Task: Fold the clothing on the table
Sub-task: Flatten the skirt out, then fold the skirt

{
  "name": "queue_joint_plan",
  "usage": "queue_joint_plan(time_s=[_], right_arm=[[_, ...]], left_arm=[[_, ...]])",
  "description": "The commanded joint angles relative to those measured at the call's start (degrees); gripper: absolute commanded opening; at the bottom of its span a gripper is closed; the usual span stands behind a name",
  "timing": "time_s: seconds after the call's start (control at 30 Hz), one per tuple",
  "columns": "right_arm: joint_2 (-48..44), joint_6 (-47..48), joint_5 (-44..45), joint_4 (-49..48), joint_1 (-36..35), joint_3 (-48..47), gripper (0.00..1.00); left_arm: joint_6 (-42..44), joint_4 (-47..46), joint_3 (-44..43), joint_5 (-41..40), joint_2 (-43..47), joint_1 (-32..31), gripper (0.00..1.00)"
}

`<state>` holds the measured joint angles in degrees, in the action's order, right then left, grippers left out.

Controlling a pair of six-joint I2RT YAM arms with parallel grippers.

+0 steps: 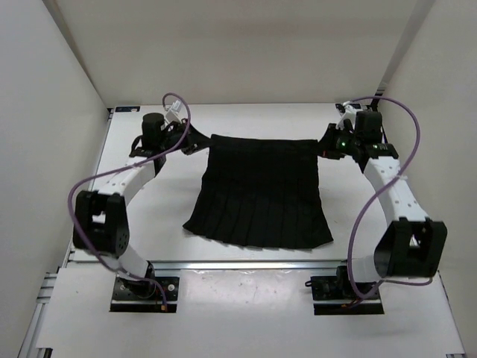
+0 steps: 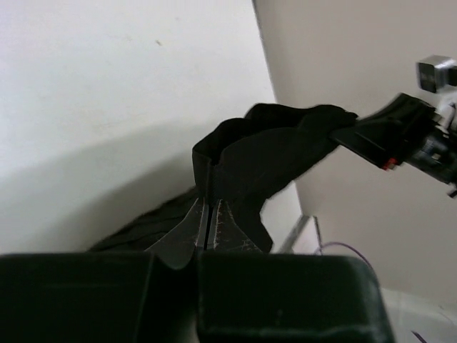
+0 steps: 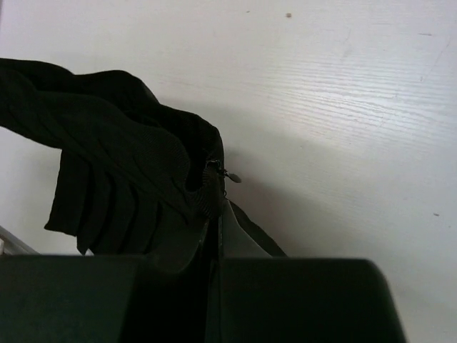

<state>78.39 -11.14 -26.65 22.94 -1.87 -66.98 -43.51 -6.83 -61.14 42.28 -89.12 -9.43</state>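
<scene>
Pinching the far waistband corners of the soft black pleated garment, the left hand and right hand are each clenched on fabric, apparently holding that edge taut to fold it toward the hem lying on the white table.

The table is a flat white surface enclosed by white walls, with a metal rail along its near edge. The clothing, black and pleated, hangs by its waistband over the table's centre, hem nearest the rail.

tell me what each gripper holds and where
Both hold the black skirt: the left gripper pinches its far left waistband corner, the right gripper its far right corner, beside the zipper.
</scene>
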Motion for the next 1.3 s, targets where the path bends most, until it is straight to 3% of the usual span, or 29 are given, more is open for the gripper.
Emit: queue_joint_plan(time_s=[0.0, 0.13, 0.33, 0.63, 0.83, 1.07, 1.27], right_arm=[[2.81, 0.24, 2.04, -3.44, 0.20, -8.32, 0.00], [6.86, 1.11, 3.36, -3.43, -1.20, -12.47, 0.00], [4.67, 3.05, 3.90, -2.20, -1.30, -12.30, 0.00], [-0.43, 2.79, 2.31, -1.85, -0.60, -5.63, 0.00], [-4.12, 3.14, 0.03, 1.14, -0.07, 0.52, 0.00], [-6.14, 1.91, -0.51, 1.24, -0.59, 12.48, 0.00], [-3.60, 3.05, -0.59, 1.58, 0.63, 14.16, 0.00]], left_arm=[[2.55, -0.82, -8.61, -3.60, -3.75, 0.55, 0.00], [2.37, -1.69, -13.99, -3.88, -9.13, 0.12, 0.00], [1.23, -2.05, -15.32, -2.73, -9.49, 1.43, 0.00], [0.44, -4.06, -9.96, -0.18, -5.10, 3.62, 0.00], [1.58, -3.54, 1.00, -0.71, 0.43, 3.81, 0.00], [4.40, -3.80, 17.44, -4.22, 7.46, -0.67, 0.00], [4.74, -3.46, 22.82, -6.51, 8.87, -3.30, 0.00]])
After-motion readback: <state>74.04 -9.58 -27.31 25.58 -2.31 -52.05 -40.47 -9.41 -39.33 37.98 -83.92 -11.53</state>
